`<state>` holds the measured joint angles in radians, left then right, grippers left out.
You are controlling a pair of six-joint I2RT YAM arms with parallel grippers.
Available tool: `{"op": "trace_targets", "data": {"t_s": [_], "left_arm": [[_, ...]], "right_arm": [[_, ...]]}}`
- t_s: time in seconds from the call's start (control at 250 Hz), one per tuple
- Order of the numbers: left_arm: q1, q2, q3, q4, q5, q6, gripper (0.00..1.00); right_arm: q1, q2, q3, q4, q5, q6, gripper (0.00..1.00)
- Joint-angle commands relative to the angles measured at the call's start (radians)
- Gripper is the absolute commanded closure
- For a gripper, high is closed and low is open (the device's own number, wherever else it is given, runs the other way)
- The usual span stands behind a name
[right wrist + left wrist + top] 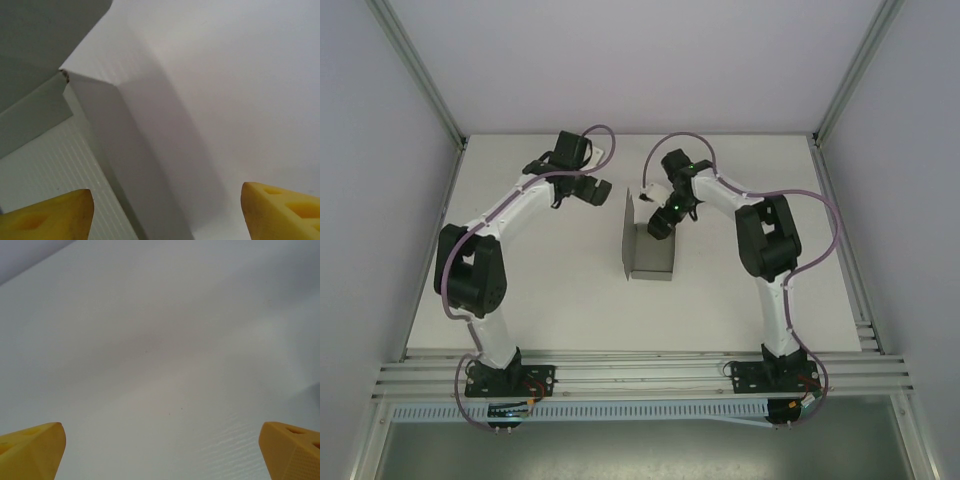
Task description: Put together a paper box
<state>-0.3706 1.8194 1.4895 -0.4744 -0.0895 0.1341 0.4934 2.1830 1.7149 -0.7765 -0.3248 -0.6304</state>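
The paper box (648,250) stands partly folded at the middle of the white table (540,310), one grey wall upright on its left and a low front wall. My right gripper (660,226) hangs over the box's back right part. In the right wrist view its yellow fingertips (50,215) stand wide apart, and a pale flap of the paper box (145,150) runs down between them, touching neither. My left gripper (592,190) hovers to the left of the box, apart from it. Its yellow fingers (30,450) are spread over bare table, with nothing between them.
Pale enclosure walls with aluminium posts (420,80) stand on the left, right and back. Aluminium rails (640,375) run along the near edge, where both arm bases are bolted. Bare table lies in front of the box.
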Motion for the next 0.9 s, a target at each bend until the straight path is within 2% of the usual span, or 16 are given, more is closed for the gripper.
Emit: {"op": "trace_targets", "data": {"t_s": [0.0, 0.044, 0.076, 0.172, 0.22, 0.304, 0.376, 0.436, 0.488, 0.52, 0.564, 0.648, 0.739, 0.895], "left_arm": [[0.012, -0.046, -0.039, 0.048, 0.016, -0.047, 0.02], [0.012, -0.044, -0.038, 0.042, 0.013, -0.054, 0.02], [0.013, -0.043, -0.035, 0.038, 0.008, -0.059, 0.02], [0.013, -0.044, -0.034, 0.041, -0.031, -0.074, 0.02], [0.013, -0.045, -0.031, 0.039, -0.043, -0.081, 0.01], [0.015, -0.051, -0.024, 0.034, -0.072, -0.098, 0.01], [0.015, -0.059, -0.010, 0.027, -0.096, -0.119, 0.02], [0.015, -0.062, 0.002, 0.019, -0.125, -0.143, 0.01], [0.014, -0.063, 0.016, 0.003, -0.152, -0.172, 0.01], [0.015, -0.065, 0.024, -0.004, -0.168, -0.187, 0.01], [0.015, -0.067, 0.033, -0.015, -0.185, -0.204, 0.01], [0.015, -0.073, 0.043, -0.026, -0.204, -0.233, 0.01], [0.015, -0.084, 0.045, -0.033, -0.215, -0.254, 0.02], [0.015, -0.104, 0.033, -0.049, -0.207, -0.280, 0.02]], "right_arm": [[0.018, 0.015, 0.031, -0.028, -0.024, -0.005, 0.28], [0.021, 0.021, 0.031, -0.013, -0.017, 0.010, 0.28], [0.024, 0.023, 0.032, 0.000, -0.012, 0.021, 0.33], [0.030, 0.030, 0.019, 0.062, 0.015, 0.070, 0.64], [0.029, 0.028, 0.010, 0.081, 0.028, 0.097, 0.71], [0.030, 0.001, -0.039, 0.143, 0.047, 0.154, 0.72], [0.034, -0.049, -0.118, 0.234, 0.101, 0.246, 0.77], [0.039, -0.098, -0.185, 0.302, 0.174, 0.367, 0.85], [0.040, -0.130, -0.222, 0.333, 0.260, 0.536, 0.90], [0.040, -0.144, -0.235, 0.318, 0.305, 0.639, 0.90], [0.044, -0.159, -0.252, 0.289, 0.362, 0.765, 0.95], [0.065, -0.190, -0.320, 0.293, 0.478, 0.965, 0.96], [0.132, -0.202, -0.355, 0.263, 0.609, 1.099, 0.96], [0.224, -0.147, -0.267, 0.070, 0.789, 1.245, 0.96]]}}
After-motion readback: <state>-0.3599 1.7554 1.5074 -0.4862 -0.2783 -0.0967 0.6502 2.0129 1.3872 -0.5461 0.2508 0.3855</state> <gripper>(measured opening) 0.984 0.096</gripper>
